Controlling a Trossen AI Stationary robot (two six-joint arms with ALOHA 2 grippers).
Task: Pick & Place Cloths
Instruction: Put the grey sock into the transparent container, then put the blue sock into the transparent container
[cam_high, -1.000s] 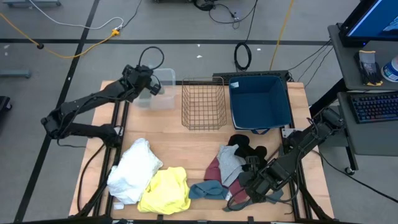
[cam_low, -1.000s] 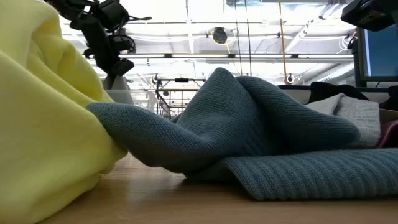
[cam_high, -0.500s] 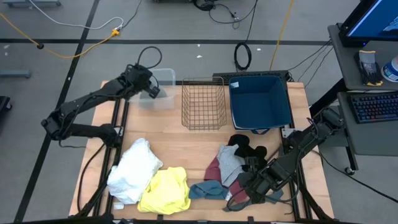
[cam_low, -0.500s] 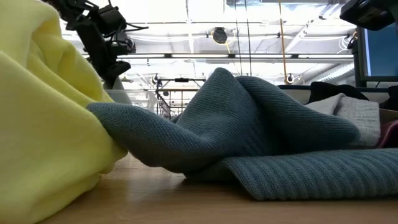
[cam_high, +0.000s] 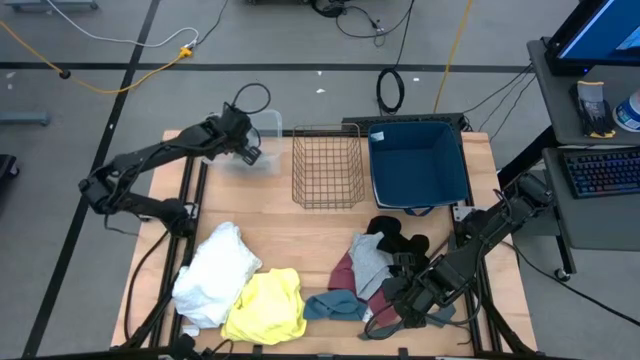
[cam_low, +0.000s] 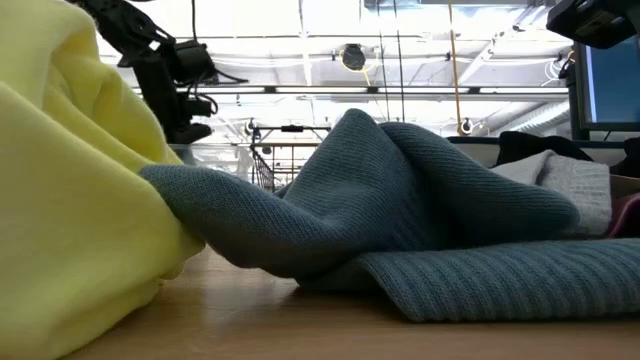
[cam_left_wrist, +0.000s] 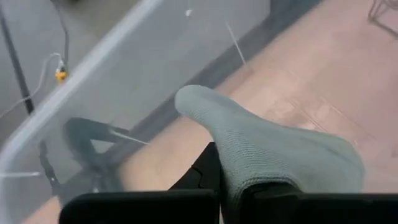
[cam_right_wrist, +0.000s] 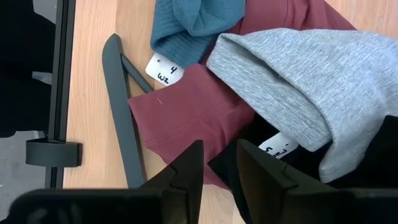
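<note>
My left gripper (cam_high: 247, 152) hangs over the clear plastic bin (cam_high: 263, 130) at the table's far left, shut on a small grey-green knit cloth (cam_left_wrist: 267, 155). My right gripper (cam_right_wrist: 221, 171) is open by a narrow gap above the pile at the near right, over the maroon cloth (cam_right_wrist: 186, 118). That pile holds a grey cloth (cam_right_wrist: 292, 68), a blue knit cloth (cam_right_wrist: 193, 25) and a black cloth (cam_high: 397, 241). A white cloth (cam_high: 215, 272) and a yellow cloth (cam_high: 267, 305) lie on the table at the near left. My left gripper holds the grey-green cloth by one end (cam_left_wrist: 258, 186), with the fingers themselves showing at the wrist view's lower edge. The cloth's free rounded end (cam_left_wrist: 193, 99) sticks out beyond the fingers, lowered into the clear bin.
A wire basket (cam_high: 327, 165) and a blue bin (cam_high: 418, 165) stand along the far edge, right of the clear bin. A dark grey hanger (cam_right_wrist: 121, 112) lies on the table beside the maroon cloth. Bare wood shows in the table's middle (cam_high: 300, 235).
My left gripper has shifted slightly toward the table's right and near edges over the clear bin, and its wrist has turned. The cloth piles stay where they were.
</note>
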